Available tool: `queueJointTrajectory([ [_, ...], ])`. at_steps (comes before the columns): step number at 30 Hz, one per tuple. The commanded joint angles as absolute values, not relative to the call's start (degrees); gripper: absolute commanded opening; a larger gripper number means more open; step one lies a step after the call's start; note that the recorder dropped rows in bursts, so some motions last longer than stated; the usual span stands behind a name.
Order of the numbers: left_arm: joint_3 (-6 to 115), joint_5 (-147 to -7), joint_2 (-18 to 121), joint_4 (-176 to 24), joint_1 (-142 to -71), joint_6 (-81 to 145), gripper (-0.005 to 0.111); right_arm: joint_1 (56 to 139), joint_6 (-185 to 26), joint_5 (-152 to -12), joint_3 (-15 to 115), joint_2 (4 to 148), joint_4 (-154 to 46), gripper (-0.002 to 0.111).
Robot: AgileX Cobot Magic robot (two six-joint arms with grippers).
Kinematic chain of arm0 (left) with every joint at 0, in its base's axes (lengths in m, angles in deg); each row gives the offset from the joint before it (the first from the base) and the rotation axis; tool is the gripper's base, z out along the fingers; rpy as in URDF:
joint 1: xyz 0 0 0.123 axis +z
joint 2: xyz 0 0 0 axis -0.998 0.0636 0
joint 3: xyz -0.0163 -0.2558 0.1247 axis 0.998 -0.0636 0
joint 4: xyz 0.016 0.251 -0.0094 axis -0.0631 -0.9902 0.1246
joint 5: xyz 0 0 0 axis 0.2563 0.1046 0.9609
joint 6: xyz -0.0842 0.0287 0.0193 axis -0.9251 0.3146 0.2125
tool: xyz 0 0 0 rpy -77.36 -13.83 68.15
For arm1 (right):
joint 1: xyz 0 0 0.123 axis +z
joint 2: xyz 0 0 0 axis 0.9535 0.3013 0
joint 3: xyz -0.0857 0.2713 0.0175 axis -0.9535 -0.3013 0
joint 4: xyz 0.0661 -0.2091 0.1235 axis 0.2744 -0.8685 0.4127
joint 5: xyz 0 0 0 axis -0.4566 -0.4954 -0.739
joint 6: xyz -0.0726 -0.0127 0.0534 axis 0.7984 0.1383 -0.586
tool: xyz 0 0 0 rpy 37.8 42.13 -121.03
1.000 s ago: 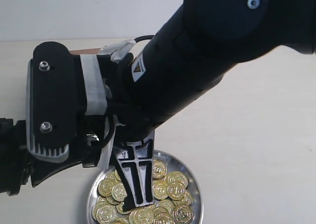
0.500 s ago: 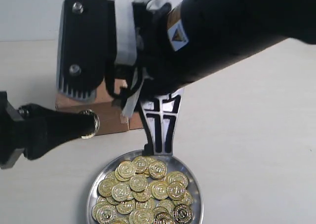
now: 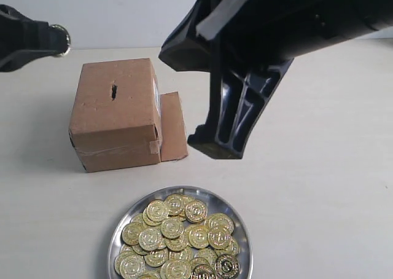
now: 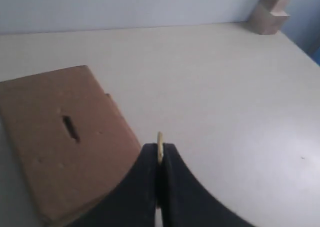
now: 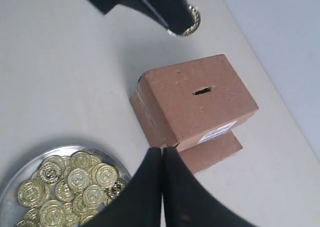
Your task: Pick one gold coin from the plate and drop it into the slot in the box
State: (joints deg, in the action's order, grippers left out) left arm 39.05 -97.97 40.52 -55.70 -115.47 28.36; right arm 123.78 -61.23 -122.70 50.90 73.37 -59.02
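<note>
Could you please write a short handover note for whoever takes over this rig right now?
Left gripper: shut on one gold coin, held in the air beside the brown cardboard box, not over its top.
Right gripper: shut, holding nothing, in the air.
Round silver metal plate: apart from the box, nearer the exterior camera, with a heap of gold coins on it.
Narrow dark box slot: in the box's top face, unobstructed.
Done: one coin picked.
Left: carry it over the slot, line it up with the slit, release.
</note>
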Motion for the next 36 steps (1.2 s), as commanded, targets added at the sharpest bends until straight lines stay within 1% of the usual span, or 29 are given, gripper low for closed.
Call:
queueJointTrajectory([
  [1,45.2,-108.1,45.3,-64.6,-111.7,21.9,0.000,123.8,-62.5,-124.1,51.1,72.7,-58.6,0.000],
  [4,47.5,-111.3,48.4,-65.0,-111.6,20.9,0.000,123.8,-62.5,-124.1,51.1,72.7,-58.6,0.000],
  [14,53.0,-113.0,55.3,-68.0,-111.8,16.5,0.000,123.8,-62.9,-124.5,51.1,72.7,-57.6,0.000],
  [18,55.1,-113.8,58.9,-76.0,-113.5,9.7,0.000,123.8,-62.9,-124.5,51.1,72.7,-57.1,0.000],
  [22,58.3,-117.0,64.3,-92.9,-116.2,-3.6,0.000,123.8,-62.9,-124.5,51.1,72.7,-55.0,0.000],
  [24,59.6,-118.6,66.6,-98.0,-116.9,-7.9,0.000,123.8,-62.9,-124.5,51.1,72.7,-53.8,0.000],
  [27,60.1,-117.4,67.9,-98.7,-116.9,-10.7,0.000,123.8,-62.9,-124.5,51.1,72.7,-52.9,0.000],
  [32,60.1,-111.2,68.7,-98.7,-116.9,-13.9,0.000,123.8,-62.8,-124.5,51.1,72.7,-52.8,0.000],
  [36,61.1,-110.9,71.0,-98.7,-116.9,-16.1,0.000,123.8,-62.6,-124.5,51.1,72.7,-52.8,0.000],
])
